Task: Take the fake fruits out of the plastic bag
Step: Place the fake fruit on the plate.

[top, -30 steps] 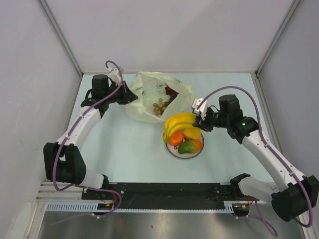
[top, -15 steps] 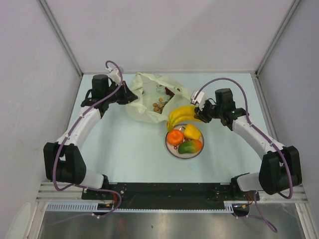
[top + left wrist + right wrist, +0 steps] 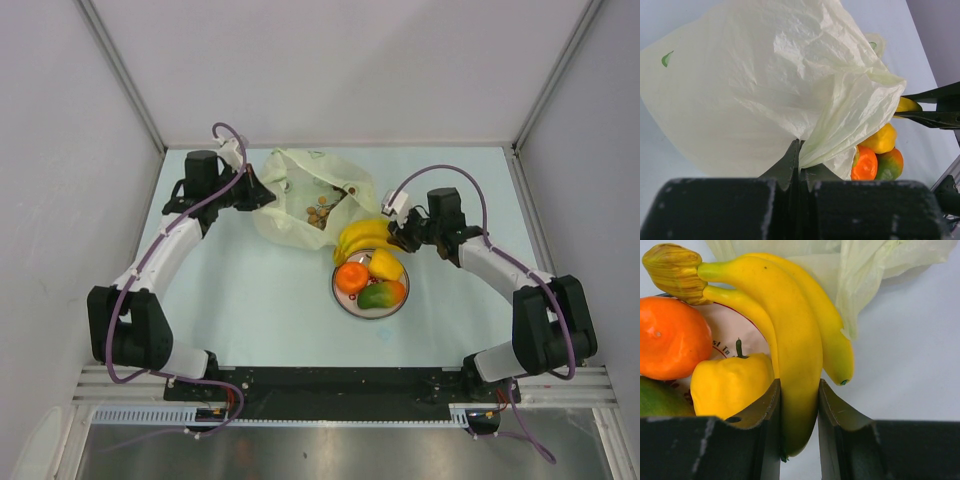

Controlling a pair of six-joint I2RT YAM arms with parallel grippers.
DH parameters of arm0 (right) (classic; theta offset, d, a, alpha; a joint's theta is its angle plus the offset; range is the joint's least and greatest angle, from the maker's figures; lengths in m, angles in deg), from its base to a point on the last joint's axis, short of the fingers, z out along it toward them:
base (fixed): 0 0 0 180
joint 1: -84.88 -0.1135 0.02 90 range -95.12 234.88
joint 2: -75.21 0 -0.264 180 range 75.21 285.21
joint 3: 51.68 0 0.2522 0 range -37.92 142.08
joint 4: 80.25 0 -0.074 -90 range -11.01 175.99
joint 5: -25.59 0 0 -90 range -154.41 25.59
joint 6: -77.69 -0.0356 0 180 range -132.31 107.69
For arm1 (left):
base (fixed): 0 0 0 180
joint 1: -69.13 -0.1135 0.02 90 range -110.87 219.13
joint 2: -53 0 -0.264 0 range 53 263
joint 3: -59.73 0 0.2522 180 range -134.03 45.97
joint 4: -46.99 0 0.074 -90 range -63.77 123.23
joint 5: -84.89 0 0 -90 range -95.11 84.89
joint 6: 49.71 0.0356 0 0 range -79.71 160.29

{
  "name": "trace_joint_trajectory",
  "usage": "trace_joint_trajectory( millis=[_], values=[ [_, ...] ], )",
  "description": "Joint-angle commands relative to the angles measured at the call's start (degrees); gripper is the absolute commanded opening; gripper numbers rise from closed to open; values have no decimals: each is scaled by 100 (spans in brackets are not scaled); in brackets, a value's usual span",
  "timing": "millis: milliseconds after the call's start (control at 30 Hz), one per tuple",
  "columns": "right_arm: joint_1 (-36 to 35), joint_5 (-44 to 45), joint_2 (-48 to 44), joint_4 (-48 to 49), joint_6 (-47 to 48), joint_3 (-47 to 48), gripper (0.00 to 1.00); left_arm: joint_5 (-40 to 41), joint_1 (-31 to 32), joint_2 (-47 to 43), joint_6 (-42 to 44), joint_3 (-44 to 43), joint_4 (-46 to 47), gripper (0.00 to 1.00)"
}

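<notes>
Right wrist view: we see the right gripper [image 3: 799,390] clamped on the yellow banana bunch [image 3: 795,340]. Its lower end sits between the fingers and its stalk end is at the plate [image 3: 732,325] rim, beside the orange [image 3: 670,337]. The left gripper [image 3: 800,150] is pinched on a fold of the plastic bag [image 3: 755,75], which spreads out beyond its fingers, with the brown cluster [image 3: 318,214] inside.

From my end it's just a pale blue-green surface [image 3: 270,310] boxed in on three sides by plain light-grey panels [image 3: 330,60], thin metal posts [image 3: 122,75] in the far corners, a black rail [image 3: 340,380] along the near edge, all pretty evenly lit.
</notes>
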State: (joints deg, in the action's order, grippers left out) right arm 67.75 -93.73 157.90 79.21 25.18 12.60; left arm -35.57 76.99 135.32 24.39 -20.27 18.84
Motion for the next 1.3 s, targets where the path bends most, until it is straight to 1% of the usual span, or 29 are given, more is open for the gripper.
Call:
trace_joint_trajectory(
  millis=[0, 67, 300, 633, 700, 800, 867, 933, 1100, 1267],
  values=[
    [34, -56, -174, 626, -14, -261, 0, 66, -12, -234, 201, -135, -37, 0],
    [34, -65, -192, 889, -32, -385, 0, 75, -21, -234, 245, -135, -72, 0],
    [25, -4, -342, 1267, -234, -737, 0, 181, 14, -173, 465, -223, -205, 0],
    [34, -144, -500, 1346, -339, -974, 0, 216, 40, -173, 509, -188, -187, 0],
    [43, -100, -605, 1592, -444, -1088, 0, 251, 40, -182, 570, -170, -222, 0],
    [43, -153, -737, 1847, -585, -1228, 0, 286, 49, -138, 877, -249, -441, 0],
    [43, -153, -807, 2101, -708, -1334, 0, 452, 49, -50, 1185, -345, -669, 0],
    [43, -179, -947, 2374, -735, -1605, 0, 558, 40, 29, 1465, -407, -845, 0],
    [95, -232, -1001, 2866, -691, -1897, 0, 567, 67, 231, 1783, -715, -1092, 0],
    [218, -381, -1124, 3157, -682, -2151, 0, 892, 84, 425, 2038, -908, -1136, 0]
  ],
)
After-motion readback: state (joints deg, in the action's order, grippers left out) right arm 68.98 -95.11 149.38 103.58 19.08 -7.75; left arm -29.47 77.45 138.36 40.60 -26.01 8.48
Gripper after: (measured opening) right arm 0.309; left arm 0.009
